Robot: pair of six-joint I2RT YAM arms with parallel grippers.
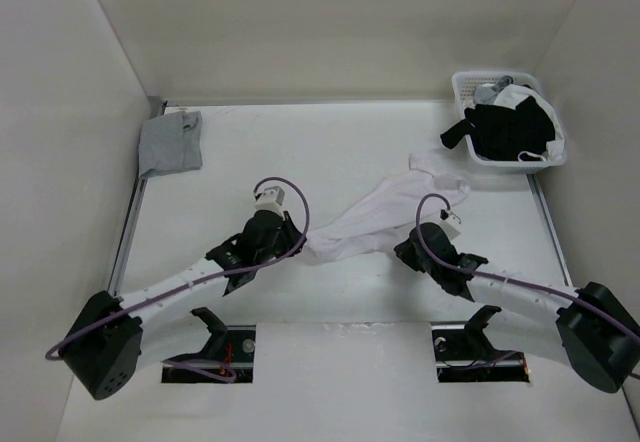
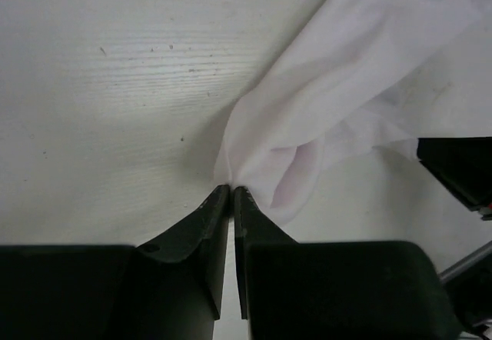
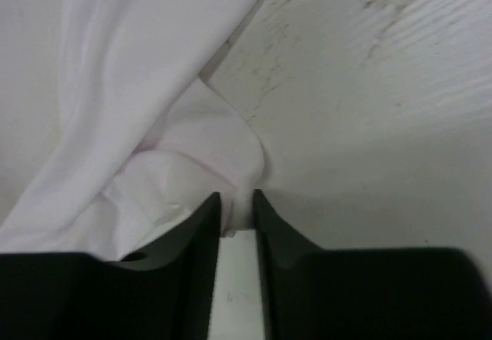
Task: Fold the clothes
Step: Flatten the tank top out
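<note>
Well off to the outer side of the L pincer (image 2: 231, 190), a small grey folded garment (image 1: 171, 142) lies at the back corner of the worktop (image 1: 330, 142), apart from the action.

L pincer: jaws pressed almost together, only a slit btw them, nipping the very corner of the white tank top (image 1: 370, 224) right at its tips.

The tank top lies on the worktop, bunched into a loose rope btw the two pincers. Its strap end trails past the R pincer (image 3: 237, 198) toward the basket (image 1: 505, 161).

R pincer: jaws drawn narrow on a small fold of the cloth, which sits btw the tips.

The basket, w/ a black-and-white bundle (image 1: 505, 127) inside, sits well beyond the R pincer.

Risks, as I judge it:
- The L bite is tiny, so the thin fabric prob slips out once the arms pull apart.
- The R pincer seems to hold a doubled fold, so the top may stay twisted rather than spread flat.
- The strap end lies near the basket and could snag on it if dragged that way.
</note>
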